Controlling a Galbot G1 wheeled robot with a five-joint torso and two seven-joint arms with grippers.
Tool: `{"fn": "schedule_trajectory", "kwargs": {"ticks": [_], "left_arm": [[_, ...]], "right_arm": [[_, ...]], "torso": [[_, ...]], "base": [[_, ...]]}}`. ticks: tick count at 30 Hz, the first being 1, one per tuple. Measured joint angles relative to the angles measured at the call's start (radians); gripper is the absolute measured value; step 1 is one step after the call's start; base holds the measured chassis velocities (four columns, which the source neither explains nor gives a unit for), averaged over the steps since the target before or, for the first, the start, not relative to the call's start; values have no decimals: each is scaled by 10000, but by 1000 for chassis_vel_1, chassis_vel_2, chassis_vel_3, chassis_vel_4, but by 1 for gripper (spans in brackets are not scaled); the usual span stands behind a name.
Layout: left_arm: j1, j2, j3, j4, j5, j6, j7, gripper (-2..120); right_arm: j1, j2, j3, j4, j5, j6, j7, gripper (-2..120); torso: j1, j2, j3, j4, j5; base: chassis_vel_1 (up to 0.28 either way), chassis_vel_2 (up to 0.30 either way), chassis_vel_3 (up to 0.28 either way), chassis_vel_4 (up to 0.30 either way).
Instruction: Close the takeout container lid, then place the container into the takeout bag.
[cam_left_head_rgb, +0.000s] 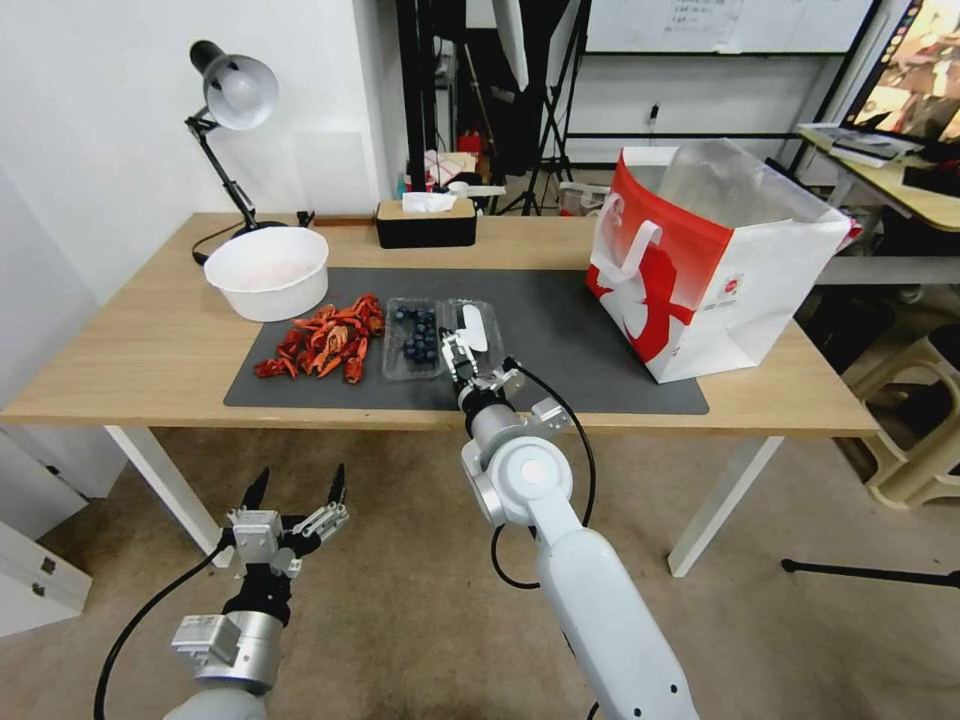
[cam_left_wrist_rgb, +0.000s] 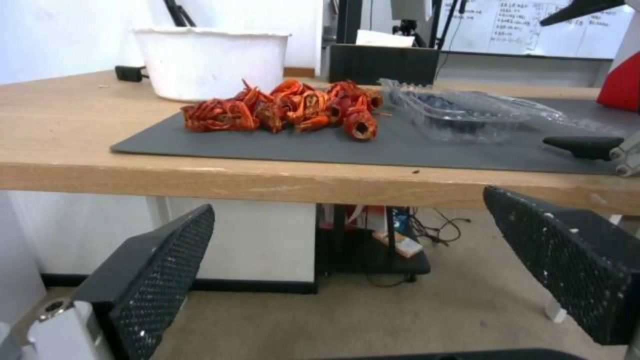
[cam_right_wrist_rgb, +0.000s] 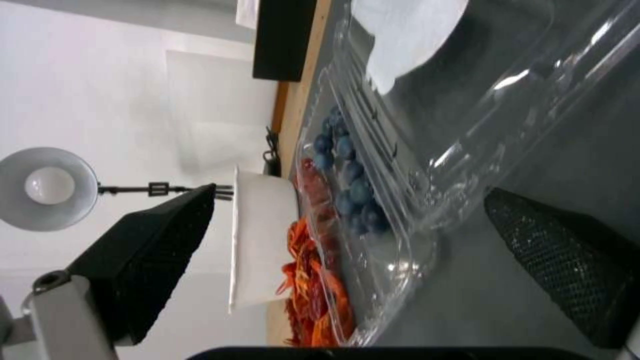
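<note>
While the small clear plastic hinged clamshell container (cam_left_head_rgb: 415, 338) of dark blueberries lies open on the grey mat, between the pile of red crayfish (cam_left_head_rgb: 325, 343) and the large red-and-white takeout bag (cam_left_head_rgb: 712, 270), its labelled clear lid (cam_left_head_rgb: 474, 328) rests flat beside it on the bag's side, so closing and bagging both remain undone. Reaching over the wooden worktop (cam_left_head_rgb: 140, 340), the right gripper (cam_left_head_rgb: 456, 352) sits at the lid's near edge with fingers (cam_right_wrist_rgb: 560, 250) spread, grasping nothing, while the left gripper (cam_left_head_rgb: 296, 490) is held in front of the worktop edge, well short of the container, fingers released.
</note>
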Motion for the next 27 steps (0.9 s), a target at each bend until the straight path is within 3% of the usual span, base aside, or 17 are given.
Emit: {"fn": "schedule_trajectory", "kwargs": {"ticks": [18, 27], "left_arm": [[42, -17, 19, 0, 22, -46, 14, 100], [18, -1, 8, 24, 12, -54, 13, 100]], "right_arm": [[322, -3, 271, -5, -86, 10, -19, 100], [263, -3, 65, 299, -794, -4, -84, 100]], "torso": [[2, -1, 2, -1, -1], [2, -1, 2, 0, -1]], "base": [[0, 0, 0, 0], [0, 0, 0, 0]]}}
